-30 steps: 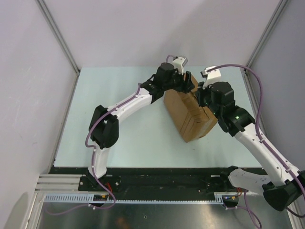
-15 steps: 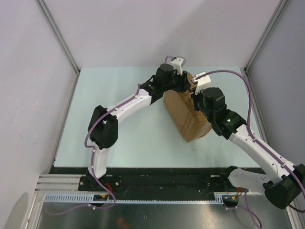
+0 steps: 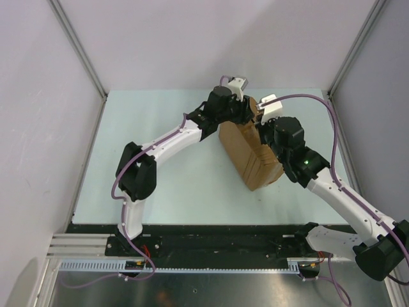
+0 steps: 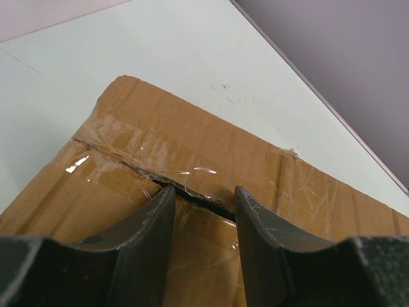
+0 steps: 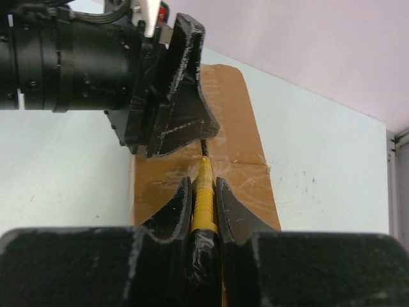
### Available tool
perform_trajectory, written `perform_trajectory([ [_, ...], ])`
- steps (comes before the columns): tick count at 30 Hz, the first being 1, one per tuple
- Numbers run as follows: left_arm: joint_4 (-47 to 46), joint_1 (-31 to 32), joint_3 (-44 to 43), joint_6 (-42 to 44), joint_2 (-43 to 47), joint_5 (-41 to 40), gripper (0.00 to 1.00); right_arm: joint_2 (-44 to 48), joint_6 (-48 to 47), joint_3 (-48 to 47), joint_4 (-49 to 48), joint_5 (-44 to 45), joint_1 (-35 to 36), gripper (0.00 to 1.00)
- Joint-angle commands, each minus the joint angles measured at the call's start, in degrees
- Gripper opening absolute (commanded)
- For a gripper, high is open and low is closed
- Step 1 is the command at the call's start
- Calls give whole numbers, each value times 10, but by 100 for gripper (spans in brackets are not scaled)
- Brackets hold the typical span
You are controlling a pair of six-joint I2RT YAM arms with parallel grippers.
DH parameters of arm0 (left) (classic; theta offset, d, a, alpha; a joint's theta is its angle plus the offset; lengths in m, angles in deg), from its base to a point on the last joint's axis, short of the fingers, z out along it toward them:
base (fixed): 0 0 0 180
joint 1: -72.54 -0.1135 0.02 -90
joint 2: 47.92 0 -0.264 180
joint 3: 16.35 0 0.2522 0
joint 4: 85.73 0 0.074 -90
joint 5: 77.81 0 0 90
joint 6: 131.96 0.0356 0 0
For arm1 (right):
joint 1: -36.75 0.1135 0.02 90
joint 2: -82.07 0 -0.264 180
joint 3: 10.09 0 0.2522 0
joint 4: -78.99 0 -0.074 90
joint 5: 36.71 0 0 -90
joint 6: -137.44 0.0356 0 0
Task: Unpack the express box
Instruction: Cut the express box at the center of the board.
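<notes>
bright, even; tape (image 4: 121,137) glares

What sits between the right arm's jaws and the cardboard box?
A yellow utility knife, shut in the right gripper, its blade at the taped seam of the express box; the right wrist view shows it.

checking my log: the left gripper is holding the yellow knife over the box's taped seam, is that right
Not quite: the right gripper is the one shut on the yellow knife, over the taped seam of the express box, as the right wrist view shows. The left gripper is open and holds nothing.
</notes>
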Motion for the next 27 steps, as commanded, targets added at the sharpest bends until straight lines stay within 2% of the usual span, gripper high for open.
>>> perform_trajectory([
  [1, 96, 2, 30, 1, -1, -2, 48, 10, -19, -1, -1, -34, 4, 0],
  [6, 94, 2, 39, 2, 1, -3, 48, -1, -31, 0, 10, -37, 2, 0],
  [10, 95, 2, 45, 3, 2, -6, 48, -2, -48, 9, -3, -3, 3, 0],
  [20, 95, 1, 56, 4, 4, -4, 48, 17, -33, 27, 10, -39, -2, 0],
  [27, 96, 1, 60, 4, 4, -8, 48, 11, -60, 29, 12, -3, -2, 0],
])
